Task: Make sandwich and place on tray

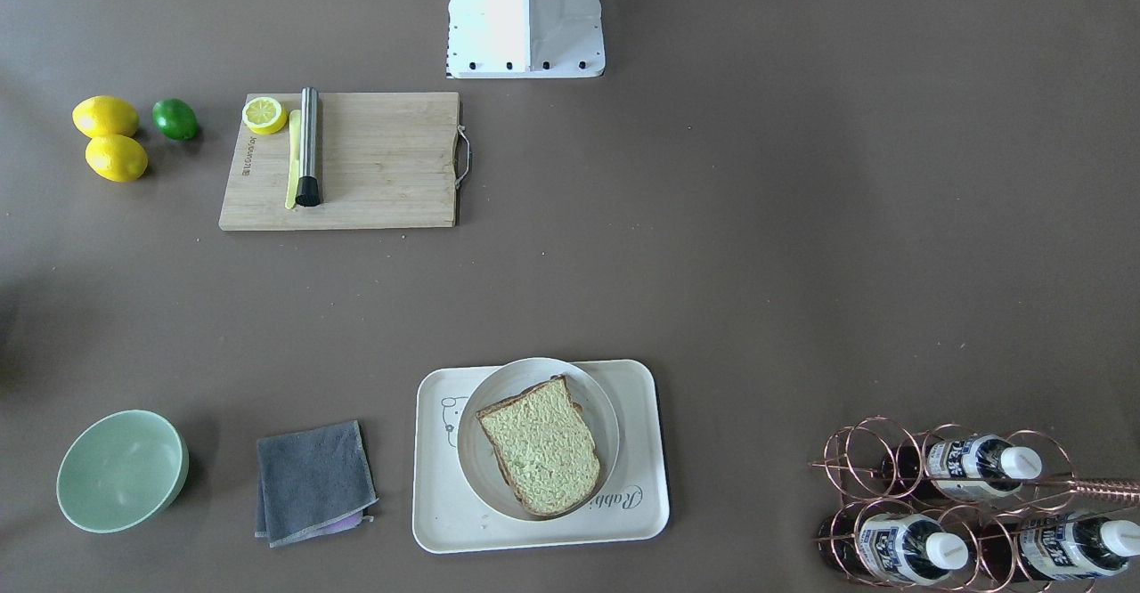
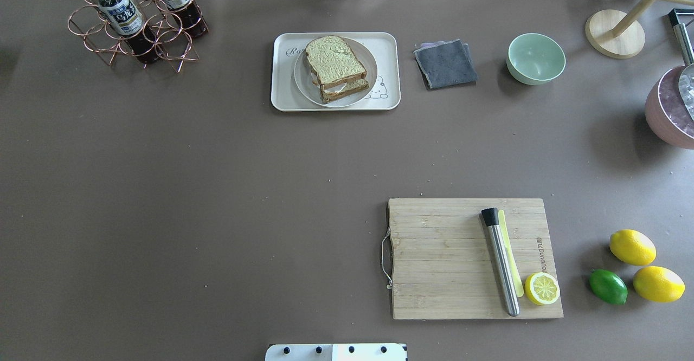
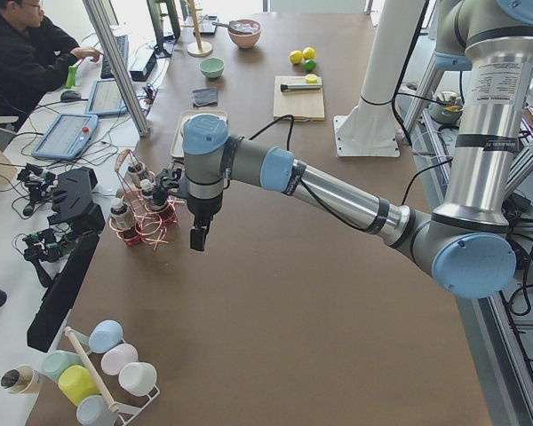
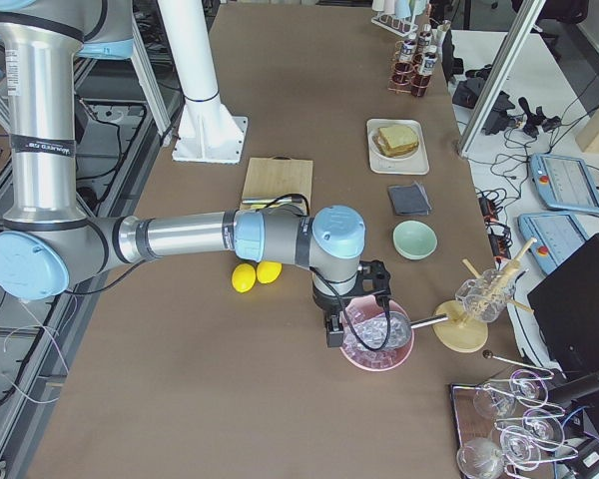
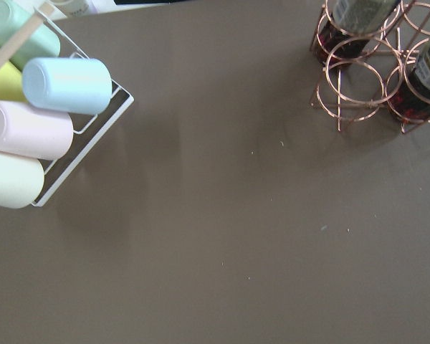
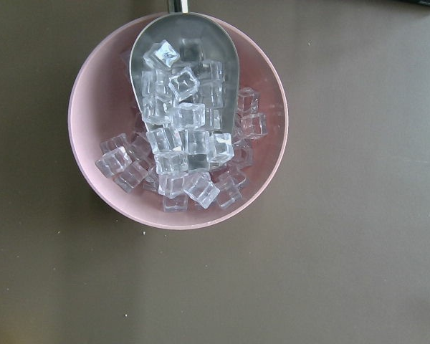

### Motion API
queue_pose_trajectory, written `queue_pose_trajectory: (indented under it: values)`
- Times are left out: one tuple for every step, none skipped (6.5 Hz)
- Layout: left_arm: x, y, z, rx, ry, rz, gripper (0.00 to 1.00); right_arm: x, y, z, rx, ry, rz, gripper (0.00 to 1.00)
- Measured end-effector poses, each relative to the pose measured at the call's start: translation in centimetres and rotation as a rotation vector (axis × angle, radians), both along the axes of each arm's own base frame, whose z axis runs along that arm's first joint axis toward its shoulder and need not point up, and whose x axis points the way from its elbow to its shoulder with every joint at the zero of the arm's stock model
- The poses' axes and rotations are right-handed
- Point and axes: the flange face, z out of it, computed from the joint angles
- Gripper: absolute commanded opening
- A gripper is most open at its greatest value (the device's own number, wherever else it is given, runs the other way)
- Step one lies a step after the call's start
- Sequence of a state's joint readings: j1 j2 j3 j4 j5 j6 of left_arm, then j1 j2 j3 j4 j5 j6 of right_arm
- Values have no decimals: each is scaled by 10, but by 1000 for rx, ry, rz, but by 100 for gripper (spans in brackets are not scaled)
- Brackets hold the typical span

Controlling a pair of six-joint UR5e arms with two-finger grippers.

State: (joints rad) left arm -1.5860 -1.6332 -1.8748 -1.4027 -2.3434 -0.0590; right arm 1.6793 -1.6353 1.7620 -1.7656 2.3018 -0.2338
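The sandwich (image 2: 335, 67) is stacked on a round white plate (image 2: 301, 76), top slice pale green-beige with a brown crust, a bit of white egg showing between the slices. The plate rests on the cream tray (image 2: 282, 98) at the far middle of the table; the sandwich (image 1: 541, 446) and the tray (image 1: 641, 522) also show in the front-facing view. My left gripper (image 3: 198, 240) hangs over bare table beside the bottle rack, far from the tray. My right gripper (image 4: 331, 331) hovers over a pink ice bowl. Whether either is open or shut, I cannot tell.
A wooden cutting board (image 2: 439, 258) carries a metal muddler (image 2: 501, 266) and half a lemon (image 2: 541, 288); lemons and a lime (image 2: 608, 286) lie beside it. Grey cloth (image 2: 445, 64), green bowl (image 2: 535, 58), copper bottle rack (image 2: 138, 22), pink ice bowl (image 6: 178, 122), cup rack (image 5: 36, 122). A person (image 3: 22, 53) sits at the side.
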Motion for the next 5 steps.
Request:
queue_pose_trajectory:
  values:
    - [-3, 18, 23, -33, 33, 6, 98, 1, 10, 10, -21, -34, 10, 100]
    - [-4, 34, 43, -63, 47, 8, 98, 0, 17, 16, -41, -60, 22, 100]
    - [-5, 48, 65, -82, 51, 6, 98, -1, 19, 17, -56, -70, 35, 100]
    - [-7, 58, 85, -85, 53, 1, 98, -1, 19, 17, -64, -72, 43, 100]
    - [-10, 67, 103, -87, 53, -3, 98, -2, 17, 17, -67, -72, 45, 100]
